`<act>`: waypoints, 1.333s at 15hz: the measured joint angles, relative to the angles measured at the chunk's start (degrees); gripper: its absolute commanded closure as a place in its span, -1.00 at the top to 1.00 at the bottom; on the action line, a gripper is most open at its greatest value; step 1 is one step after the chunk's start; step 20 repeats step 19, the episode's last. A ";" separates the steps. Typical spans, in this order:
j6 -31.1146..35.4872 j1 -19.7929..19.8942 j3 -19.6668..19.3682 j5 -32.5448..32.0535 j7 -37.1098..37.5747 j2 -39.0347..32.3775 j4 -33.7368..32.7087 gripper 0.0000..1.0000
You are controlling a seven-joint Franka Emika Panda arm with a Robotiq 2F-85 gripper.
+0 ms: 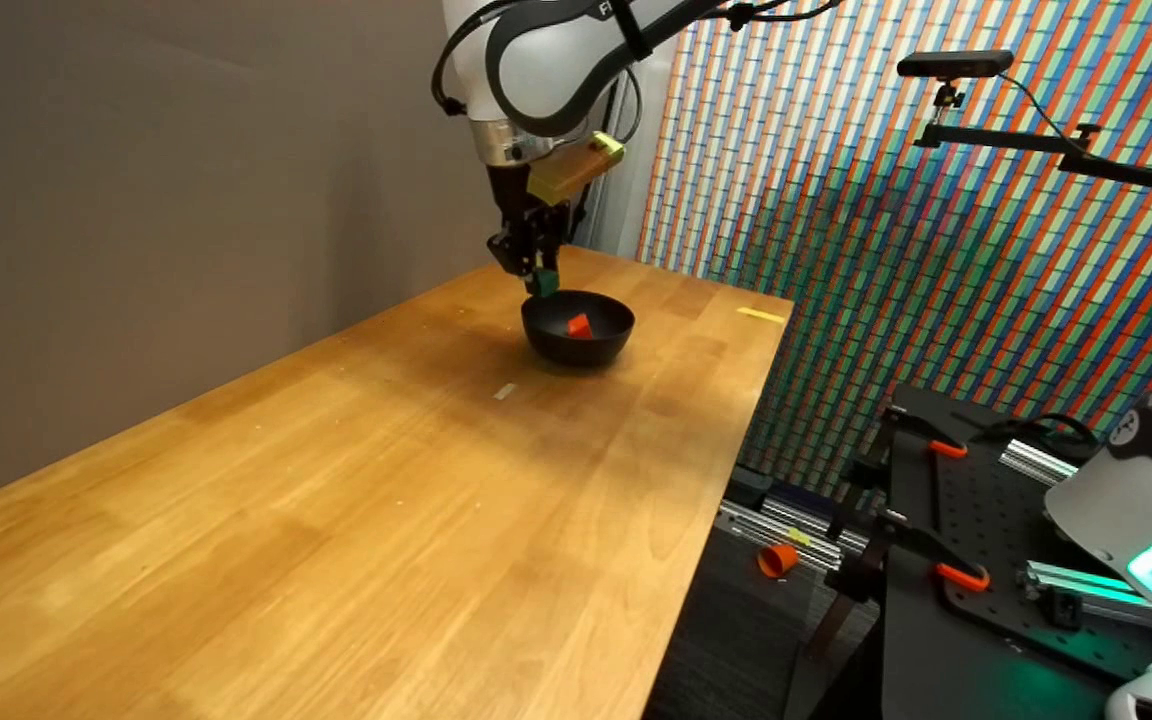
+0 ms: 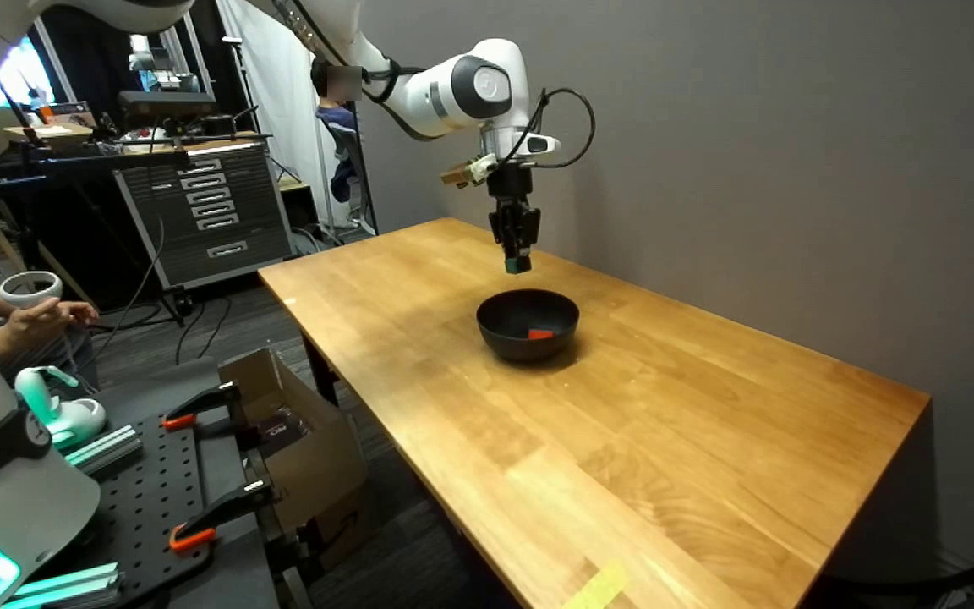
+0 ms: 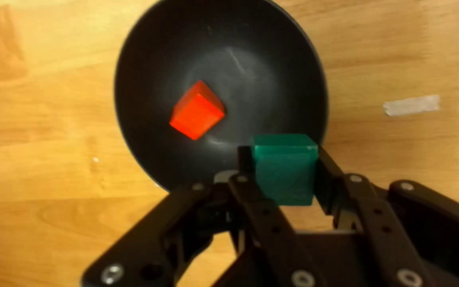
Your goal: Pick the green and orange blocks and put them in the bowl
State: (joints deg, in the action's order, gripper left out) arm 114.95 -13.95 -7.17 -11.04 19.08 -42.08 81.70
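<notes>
The black bowl [image 1: 561,349] stands on the wooden table and shows in both exterior views [image 2: 502,341] and in the wrist view [image 3: 289,87]. The orange block [image 3: 197,113] lies tilted inside the bowl; it also shows in both exterior views [image 1: 580,326] [image 2: 540,334]. My gripper [image 3: 285,165] is shut on the green block [image 3: 285,177], one finger on each side of it. The green block shows below the fingers in both exterior views [image 1: 544,283] [image 2: 518,265]. It is held above the table, at the bowl's edge on the wall side, higher than the rim.
A grey wall [image 1: 186,200] runs along the table's [image 1: 386,540] long side. A small strip of pale tape [image 3: 412,105] lies on the table beside the bowl. Yellow tape [image 1: 761,314] marks the table near one end. An orange cup [image 1: 777,560] lies on the floor.
</notes>
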 measured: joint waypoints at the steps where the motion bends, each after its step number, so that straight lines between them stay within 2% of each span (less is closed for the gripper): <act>1: 0.00 0.86 -0.30 0.00 0.66 1.02 1.94 0.29; 6: 0.05 4.02 -0.38 0.09 1.81 4.63 8.36 0.98; 8: -0.05 4.69 0.52 1.59 1.65 6.66 10.78 1.00; 10: -0.82 5.78 2.92 6.02 0.25 10.22 14.53 1.00; 15: -1.63 7.67 8.66 18.96 -5.30 24.20 27.84 1.00; 18: -3.59 7.81 9.79 23.78 -7.45 32.89 35.06 1.00; 20: -3.77 7.81 9.91 24.09 -7.56 35.01 36.76 1.00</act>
